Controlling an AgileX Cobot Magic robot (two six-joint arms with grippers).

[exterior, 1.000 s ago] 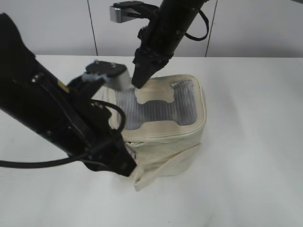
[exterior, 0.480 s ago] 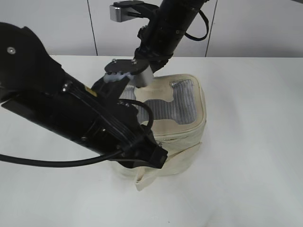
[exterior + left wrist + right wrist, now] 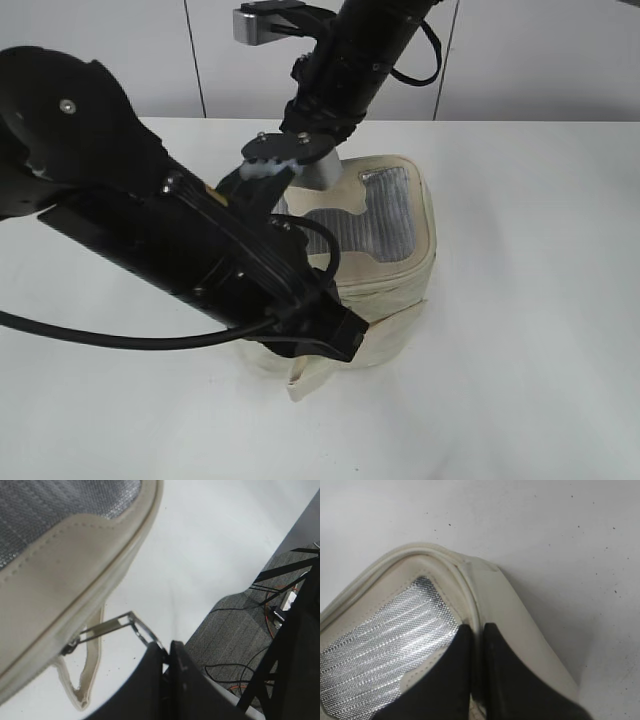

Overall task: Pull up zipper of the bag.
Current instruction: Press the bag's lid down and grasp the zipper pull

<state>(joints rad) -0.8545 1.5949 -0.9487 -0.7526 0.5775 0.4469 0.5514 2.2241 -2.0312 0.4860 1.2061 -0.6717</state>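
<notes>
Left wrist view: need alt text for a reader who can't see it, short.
The left gripper, its black fingers shut, pinches a silver ring pull of the zipper at the rim of the cream bag, drawing the pull out from the bag. The bag's grey mesh lid fills the upper left, over a white table.

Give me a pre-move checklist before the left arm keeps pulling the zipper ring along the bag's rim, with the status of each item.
1. Left gripper shut on the ring pull: ok, the ring is pinched at the fingertips.
2. Pull drawn taut from its slider at the bag rim: ok.
3. Right gripper steadying the lid edge: ok, its fingers are together on the rim; whether it pinches or only presses, cannot tell.
4. Zipper track ahead free of snags: cannot tell, only a short stretch shows.
5. Loose strap clear of the track: cannot tell, the left arm hides that side.
</notes>
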